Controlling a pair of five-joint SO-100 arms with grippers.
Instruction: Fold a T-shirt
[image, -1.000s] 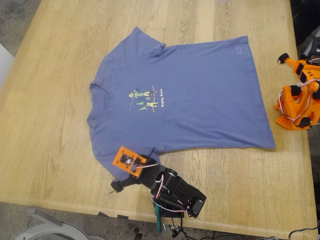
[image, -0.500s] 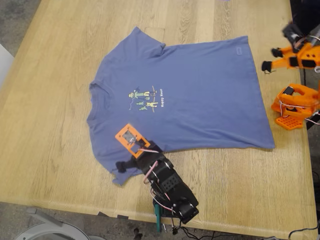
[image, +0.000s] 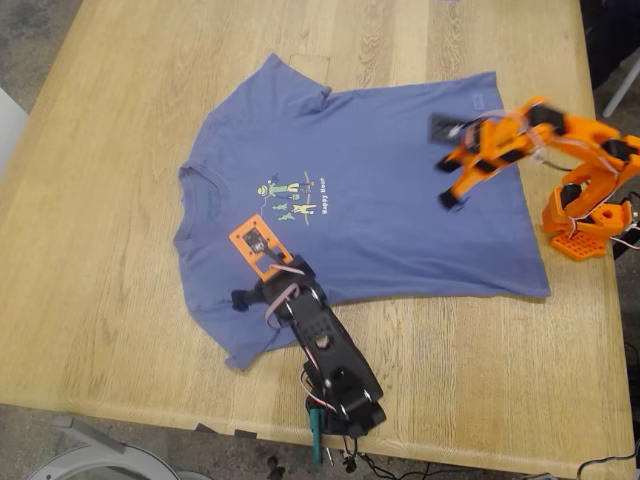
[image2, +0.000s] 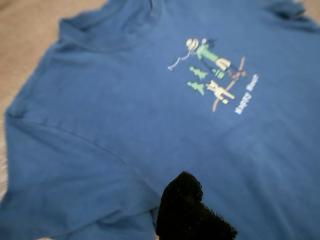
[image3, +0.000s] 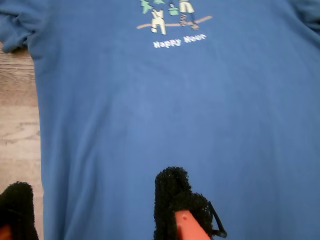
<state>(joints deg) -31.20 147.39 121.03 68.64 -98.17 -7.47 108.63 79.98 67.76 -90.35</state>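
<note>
Exterior view: my first gripper (image: 240, 299), on the black arm at the near table edge, sits over the T-shirt (image: 400, 190) by its near sleeve. Can't tell how wide its jaws are; only one black pad shows in its wrist view, nothing held. The shirt lies flat, print up, with its long axis running from the collar at the exterior view's left to the hem at its right. My second gripper (image: 447, 183), orange, hovers over the hem end with jaws spread and empty. Bare wooden table (image: 100, 300) all round, so there's plenty of room.
</note>
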